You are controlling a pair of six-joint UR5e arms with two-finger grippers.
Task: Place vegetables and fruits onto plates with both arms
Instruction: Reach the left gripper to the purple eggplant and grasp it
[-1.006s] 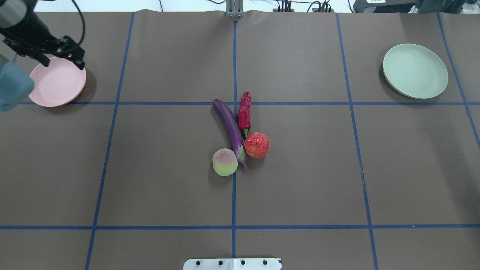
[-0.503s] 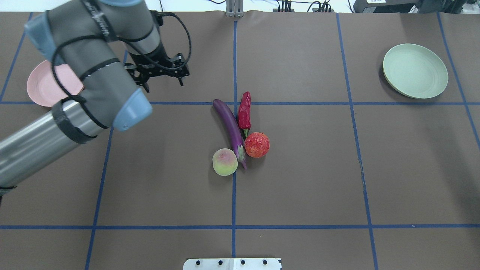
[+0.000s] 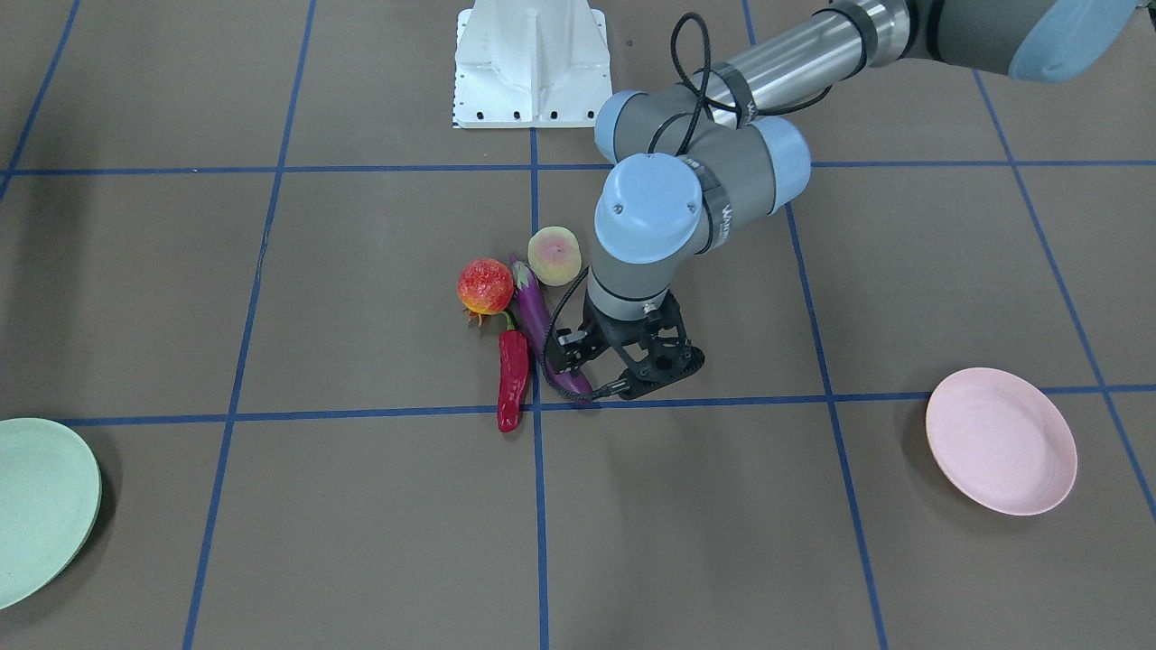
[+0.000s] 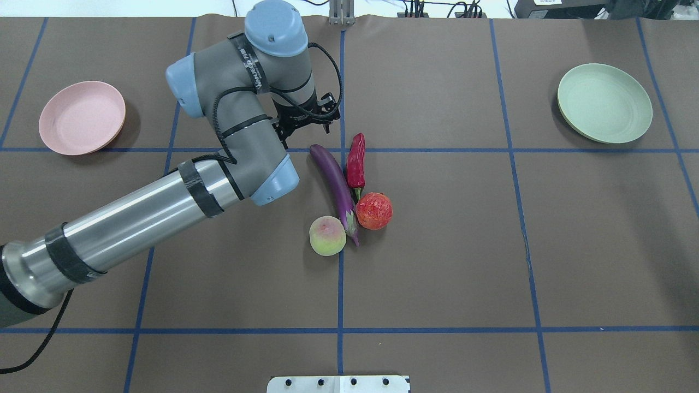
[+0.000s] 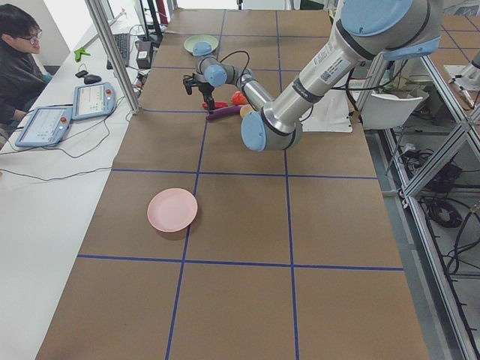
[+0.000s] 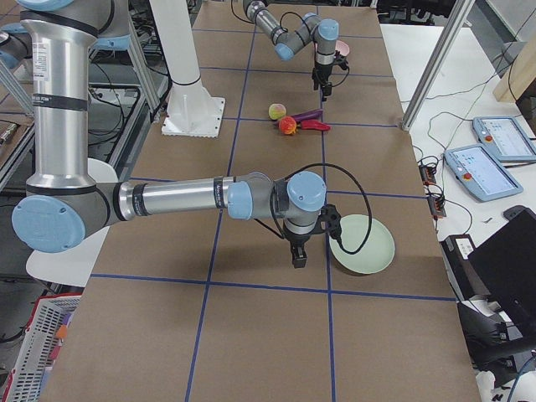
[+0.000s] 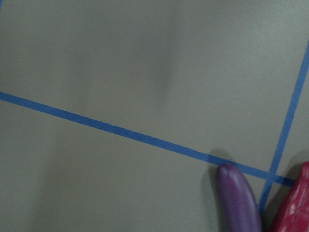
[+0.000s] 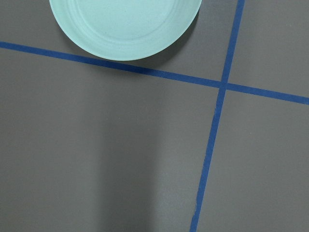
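Observation:
The purple eggplant point(image 4: 334, 188), red chili point(image 4: 356, 161), pomegranate point(image 4: 374, 210) and peach point(image 4: 327, 236) lie bunched at the table's middle. My left gripper point(image 4: 307, 135) is open and empty. It hangs just left of and beyond the eggplant's rounded tip, and the left wrist view shows that tip point(image 7: 236, 198) and the chili point(image 7: 294, 203). The pink plate point(image 4: 82, 117) is far left and the mint plate point(image 4: 604, 102) far right, both empty. My right gripper point(image 6: 296, 258) shows clearly in the exterior right view, beside the mint plate point(image 6: 362, 243). It is open.
Blue tape lines grid the brown table. The white robot base point(image 3: 528, 63) stands at the near edge. An operator point(image 5: 19, 67) sits with tablets at a side bench beyond the table's far edge.
My left arm has swung right from over the pink plate to the middle, ending by the eggplant's far tip. The produce and plates have not moved.

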